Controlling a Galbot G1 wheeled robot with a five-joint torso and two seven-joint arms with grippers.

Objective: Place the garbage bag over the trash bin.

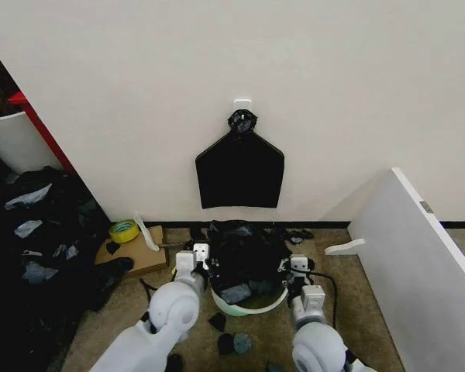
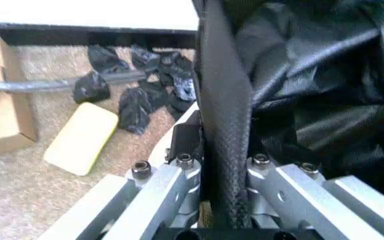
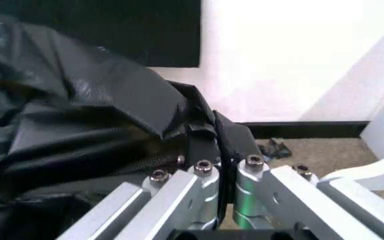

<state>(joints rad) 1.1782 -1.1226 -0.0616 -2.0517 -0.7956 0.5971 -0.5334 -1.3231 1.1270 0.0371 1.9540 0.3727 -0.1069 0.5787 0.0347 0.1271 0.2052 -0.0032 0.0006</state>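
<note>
The garbage bag (image 1: 244,256) sat bunched on the trash bin (image 1: 252,304), left pincer (image 1: 192,260) at nine o'clock and right pincer (image 1: 294,265) at three both clamped on its edge; I'd spread evenly, then lower.

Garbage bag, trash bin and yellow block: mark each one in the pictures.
garbage bag (image 1: 244,252), head view, on the crinkled black plastic bunched over the bin.
trash bin (image 1: 252,308), head view, on the near white rim below the bag.
yellow block (image 2: 82,137), left wrist view, on its flat top face.
</note>
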